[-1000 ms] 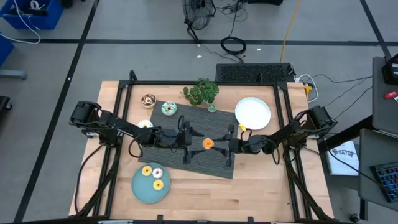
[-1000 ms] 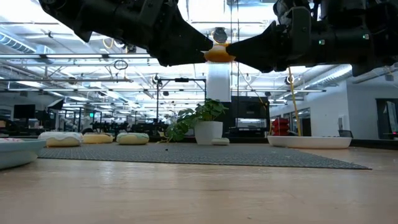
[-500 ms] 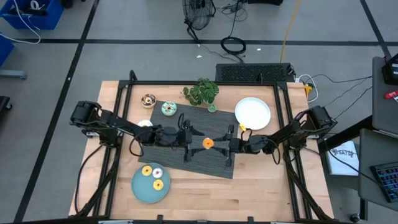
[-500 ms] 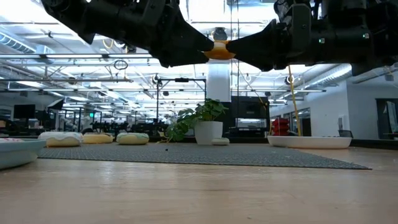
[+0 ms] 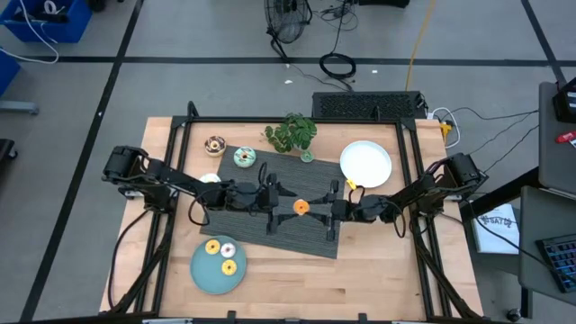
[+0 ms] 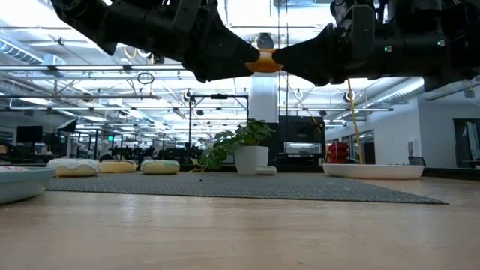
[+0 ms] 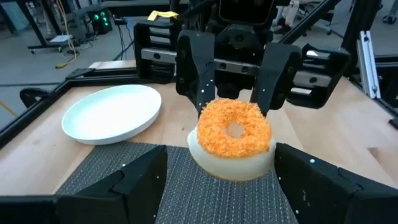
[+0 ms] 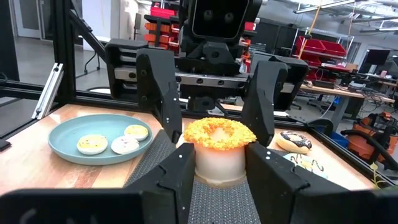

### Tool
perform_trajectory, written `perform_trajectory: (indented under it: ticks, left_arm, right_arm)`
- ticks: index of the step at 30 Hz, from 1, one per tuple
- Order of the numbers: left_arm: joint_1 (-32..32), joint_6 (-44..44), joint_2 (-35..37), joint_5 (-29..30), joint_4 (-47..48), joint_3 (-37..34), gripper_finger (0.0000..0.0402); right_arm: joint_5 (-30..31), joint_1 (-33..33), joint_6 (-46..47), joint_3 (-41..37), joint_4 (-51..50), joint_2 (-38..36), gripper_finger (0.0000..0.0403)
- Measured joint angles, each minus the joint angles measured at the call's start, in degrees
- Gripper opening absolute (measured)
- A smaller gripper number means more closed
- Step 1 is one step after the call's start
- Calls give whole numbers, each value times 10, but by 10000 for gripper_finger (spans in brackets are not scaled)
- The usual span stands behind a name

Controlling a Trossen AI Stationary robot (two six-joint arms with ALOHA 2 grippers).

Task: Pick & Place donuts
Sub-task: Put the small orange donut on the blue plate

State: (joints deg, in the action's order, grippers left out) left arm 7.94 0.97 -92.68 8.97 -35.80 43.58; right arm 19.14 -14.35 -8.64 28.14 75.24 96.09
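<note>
We see the orange donut [image 5: 301, 208] at mid-frame in the high view, raised above the mat [image 5: 270, 232]. The right gripper [image 8: 217, 163] clamps its pale sides; the left gripper [image 7: 219, 165] stands open around it. It looks light, rigid and rough on top, best pinched across the base.

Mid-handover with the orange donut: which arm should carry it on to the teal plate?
Left, probably. The teal plate lies on the left arm's side, and the left gripper already straddles the orange donut, jaws apart. The right gripper grips it now.
</note>
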Motion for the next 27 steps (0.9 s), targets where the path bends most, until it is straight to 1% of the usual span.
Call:
perform_trajectory:
  ticks: [3, 6, 14, 17, 20, 24, 27]
  left_arm:
    - [0, 3, 0, 0, -1, 0, 272]
    - [0, 11, 0, -2, -3, 0, 248]
    - [0, 18, 0, -3, -3, 0, 151]
    - [0, 18, 0, -2, -3, 0, 119]
    - [0, 19, 0, -2, -1, 0, 94]
    - [0, 44, 2, 1, 9, 0, 71]
    - [0, 51, 17, 1, 23, 0, 52]
  right_arm:
    - [0, 0, 0, 0, 0, 0, 125]
    - [0, 0, 0, 0, 0, 0, 125]
    - [1, 0, 20, 0, 0, 0, 125]
    - [1, 0, 15, 0, -6, 0, 135]
    - [1, 0, 14, 0, -21, 0, 168]
    - [1, 0, -2, 0, -36, 0, 237]
    - [1, 0, -7, 0, -33, 0, 282]
